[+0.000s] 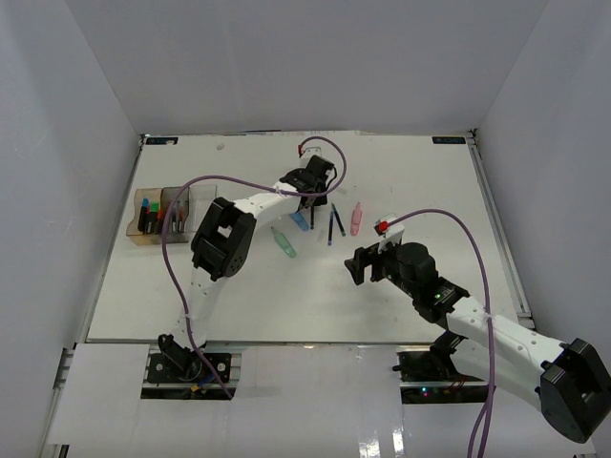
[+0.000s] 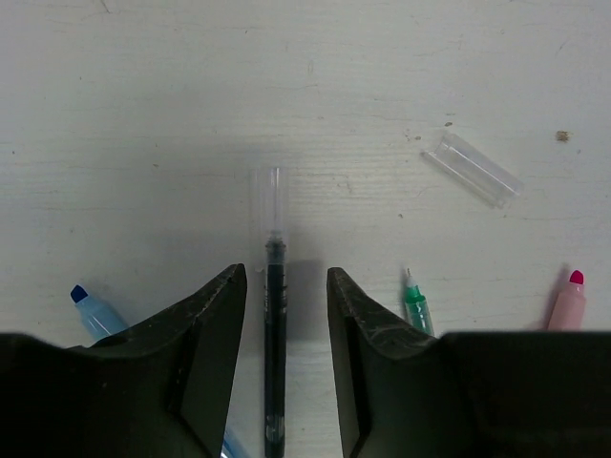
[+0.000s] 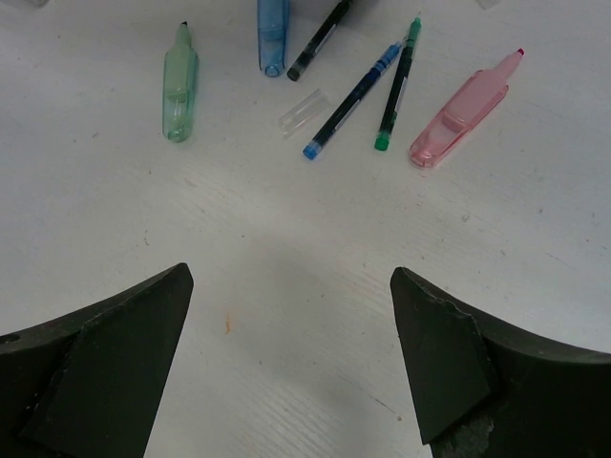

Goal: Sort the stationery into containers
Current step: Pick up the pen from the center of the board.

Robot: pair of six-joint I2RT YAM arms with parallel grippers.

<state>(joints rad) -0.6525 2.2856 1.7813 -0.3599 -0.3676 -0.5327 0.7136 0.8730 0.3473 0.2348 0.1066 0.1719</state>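
Stock on bench [image 1: 286,305], listed from my two sets of jaws.

1. Left jaws: open, straddling the black pen [image 2: 275,363]. One finger stands on each side of its barrel, with a gap showing on both sides, so nothing is gripped. The pen's clear capped end reaches out beyond my fingertips.
2. Outside the left finger: blue highlighter [image 2: 94,310], partly hidden under it.
3. Outside the right finger: green pen [image 2: 416,307], then pink highlighter [image 2: 567,303]. Ahead of those lies a loose clear cap [image 2: 473,168].
4. Right jaws: open wide, nothing between them, held above bare bench. All loose stationery lies well ahead of them, including the green highlighter [image 3: 179,84] ahead to the left and the blue pen [image 3: 351,100] ahead of centre.
5. Containers [image 1: 136,219]: well apart from both jaws, far off to the left of the left jaws. Several markers stand in them; I cannot tell which compartment holds which.
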